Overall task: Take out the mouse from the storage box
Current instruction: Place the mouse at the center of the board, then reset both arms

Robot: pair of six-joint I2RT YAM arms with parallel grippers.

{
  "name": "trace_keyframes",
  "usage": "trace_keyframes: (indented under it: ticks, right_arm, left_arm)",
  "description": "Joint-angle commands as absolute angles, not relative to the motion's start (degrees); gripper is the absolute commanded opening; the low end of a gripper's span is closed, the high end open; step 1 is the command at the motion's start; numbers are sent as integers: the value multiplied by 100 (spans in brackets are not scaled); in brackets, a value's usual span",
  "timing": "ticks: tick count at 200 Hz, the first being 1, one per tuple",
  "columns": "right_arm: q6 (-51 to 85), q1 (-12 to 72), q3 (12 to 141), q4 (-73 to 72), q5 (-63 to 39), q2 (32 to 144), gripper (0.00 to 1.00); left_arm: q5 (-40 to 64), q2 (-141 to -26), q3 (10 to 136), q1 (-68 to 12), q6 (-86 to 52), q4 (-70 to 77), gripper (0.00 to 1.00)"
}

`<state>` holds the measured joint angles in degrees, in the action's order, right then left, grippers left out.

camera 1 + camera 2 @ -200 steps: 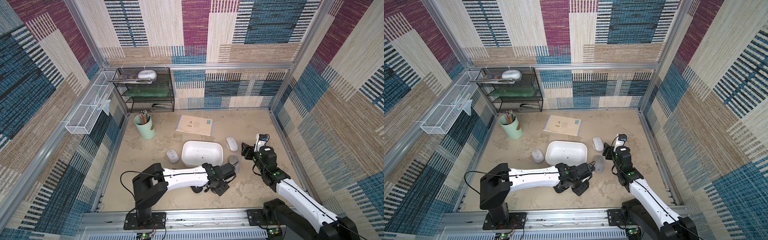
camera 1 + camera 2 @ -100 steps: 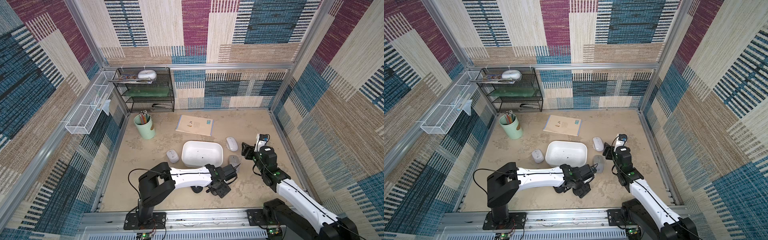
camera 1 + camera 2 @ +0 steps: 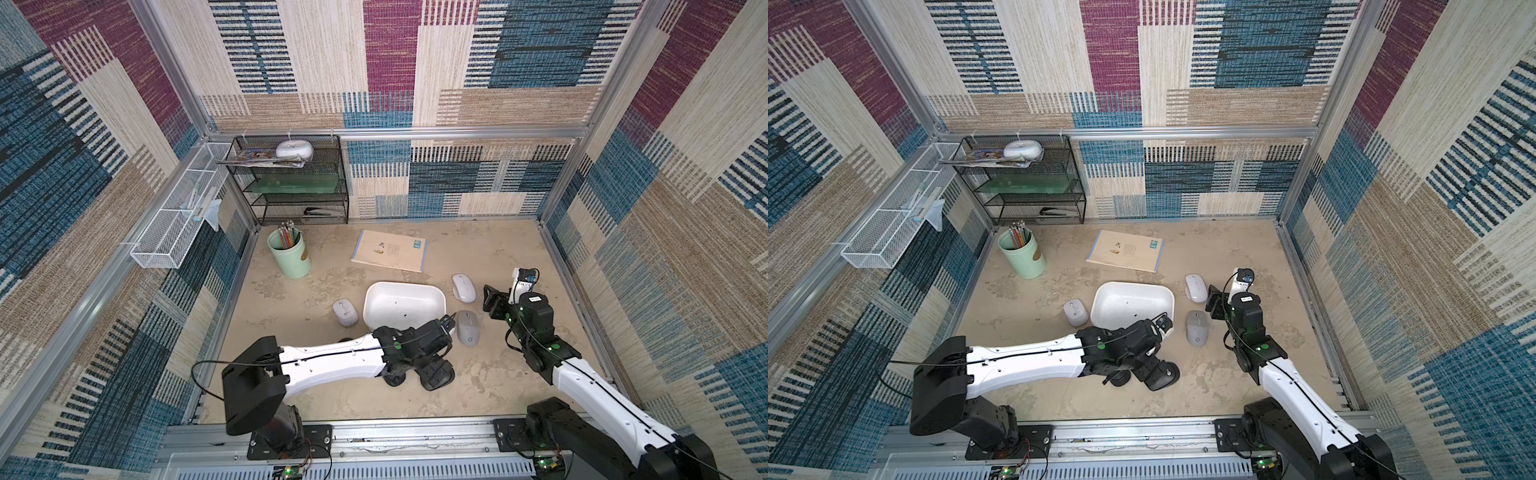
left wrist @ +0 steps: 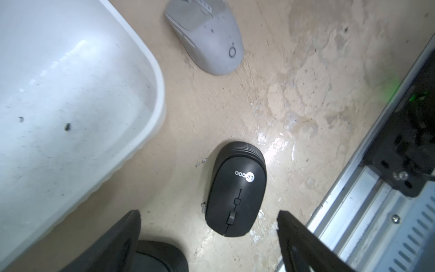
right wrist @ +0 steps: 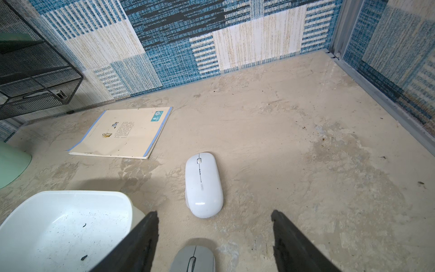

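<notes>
Legible text: one item only.
- Black mouse (image 4: 236,188), on the table just near of the storage box (image 4: 158,94): brand "Lecoo" in white letters on its back.
- Grey mouse (image 4: 207,40), right of the box at its near corner: dark ring mark at its near end, no letters.
- White mouse (image 5: 203,184), right of the box at its far corner: small grey mark on its back, too small to read.
- Booklet (image 5: 122,133), far of the box: printed lines and a teal corner label, illegible.
</notes>
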<state>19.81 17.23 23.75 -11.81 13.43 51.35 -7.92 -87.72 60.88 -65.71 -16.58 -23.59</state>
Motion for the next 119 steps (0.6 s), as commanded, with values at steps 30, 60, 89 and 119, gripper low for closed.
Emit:
trace_keyframes:
  ticks: [30,60,89,119]
  right_arm:
    - [1928,1727,2333,-1223,1351,4994,79]
    - [1908,1725,2274,-1255,1359,4833,79]
    - [1890,1725,2172,-1328,1424,4648,82]
    - [1859,1724,2012,-1503,1412,4527,99]
  left_arm:
    - [-2289,-6969,5105,-6208,-1949,-1558,100]
    - [-3100,-5988,4312,-6152,-1781,-808,100]
    - [-3944,-5618,3880,-6119,-1365,-121,100]
    - [-4596,-5572,3295,-5768,-513,1346,100]
